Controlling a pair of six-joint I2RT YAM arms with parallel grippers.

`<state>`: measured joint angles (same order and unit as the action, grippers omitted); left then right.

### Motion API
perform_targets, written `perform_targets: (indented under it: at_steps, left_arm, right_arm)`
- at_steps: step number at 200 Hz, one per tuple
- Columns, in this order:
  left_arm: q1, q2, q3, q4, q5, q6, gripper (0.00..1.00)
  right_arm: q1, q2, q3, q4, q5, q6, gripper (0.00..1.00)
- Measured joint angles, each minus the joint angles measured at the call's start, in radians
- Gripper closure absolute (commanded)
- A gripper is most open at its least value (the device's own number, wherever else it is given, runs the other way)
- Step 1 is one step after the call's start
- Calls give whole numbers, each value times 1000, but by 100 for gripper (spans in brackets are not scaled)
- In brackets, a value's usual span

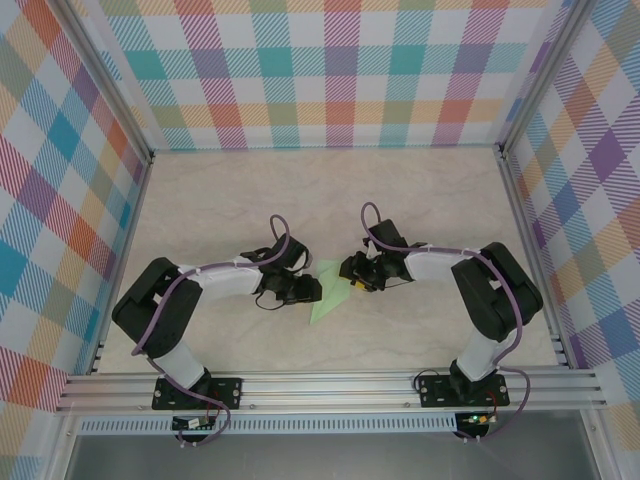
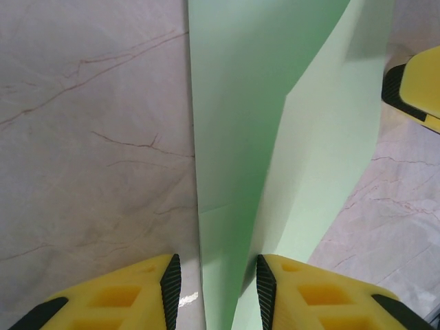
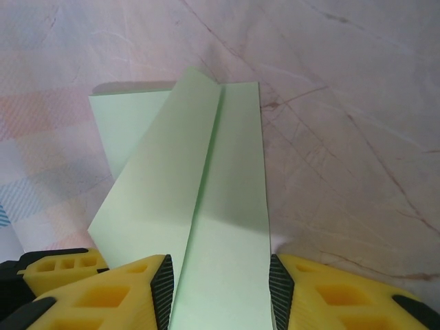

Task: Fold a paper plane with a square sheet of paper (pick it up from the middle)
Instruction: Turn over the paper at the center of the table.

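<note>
Closest in the left wrist view, the left gripper (image 2: 216,268) has its yellow fingers (image 2: 117,299) a moderate way apart, with the sheet of paper (image 2: 254,103) running up between them. The black pad on one side meets a raised fold of the paper. Bare table shows between the other pad and the paper's straight edge, so this gripper straddles the sheet and does not pinch it.

The right gripper (image 3: 220,265) also has its fingers a middling way apart. Here the pale-green paper spans the whole gap from pad to pad, and I cannot tell whether the pads squeeze it or merely stand at its edges.

The sheet is partly folded. A long straight crease runs away from the right fingers, one flap is doubled over at a slant, and a further corner of the sheet lies flat behind it. In the left wrist view a long diagonal fold crosses the paper, and one yellow finger of the right gripper (image 2: 419,86) shows at the paper's far side.

From above, the paper sits on the marbled table (image 1: 250,200) between the two gripper heads. It lies roughly midway between the left and right edges, closer to the near edge with its metal rail (image 1: 330,385) than to the far one. Checked walls (image 1: 340,70) stand on the other three sides.
</note>
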<state>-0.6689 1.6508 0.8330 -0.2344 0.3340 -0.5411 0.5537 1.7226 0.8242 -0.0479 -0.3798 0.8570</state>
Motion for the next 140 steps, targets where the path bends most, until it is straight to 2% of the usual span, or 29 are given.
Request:
perform_targets:
  at_steps: [99,140]
  left_arm:
    - [1,5,2,-4,-13,0,70]
    - [2,5,2,-6,-12,0,70]
  right_arm:
    - [24,-4,-5,20,-31,23,56]
    - [30,-88,-20,-52,23,24,54]
